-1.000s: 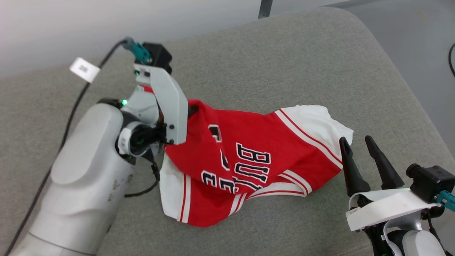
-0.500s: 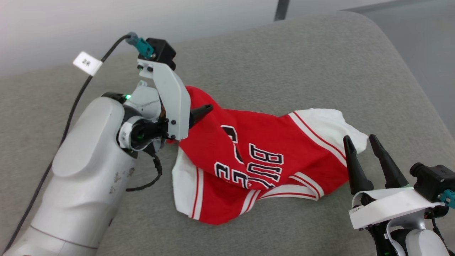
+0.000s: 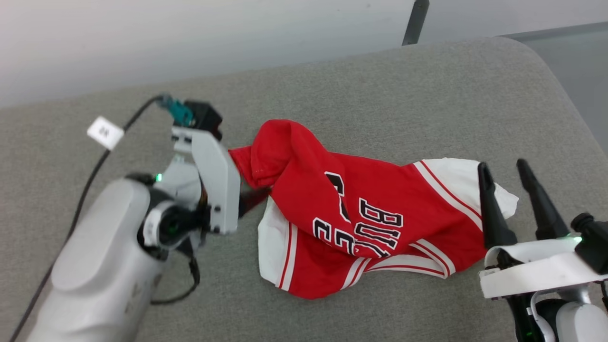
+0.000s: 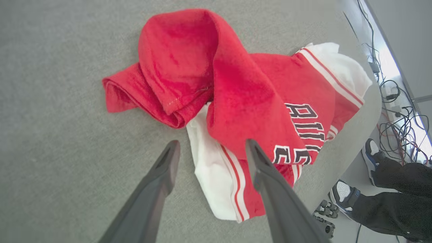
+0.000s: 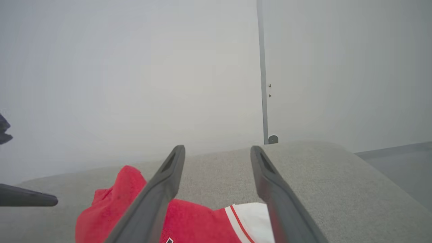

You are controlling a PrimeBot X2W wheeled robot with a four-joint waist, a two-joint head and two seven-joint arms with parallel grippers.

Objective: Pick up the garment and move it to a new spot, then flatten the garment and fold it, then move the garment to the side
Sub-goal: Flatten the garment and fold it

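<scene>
The garment is seen crumpled in the middle of the frame on the grey cushion. The left pincer and the right pincer are held wide, empty. For flattening, two far corners should be gripped (not the bunched red fold) and pulled apart gently.

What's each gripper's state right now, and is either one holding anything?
Left gripper: open, empty, over the jersey.
Right gripper: open, empty.
</scene>
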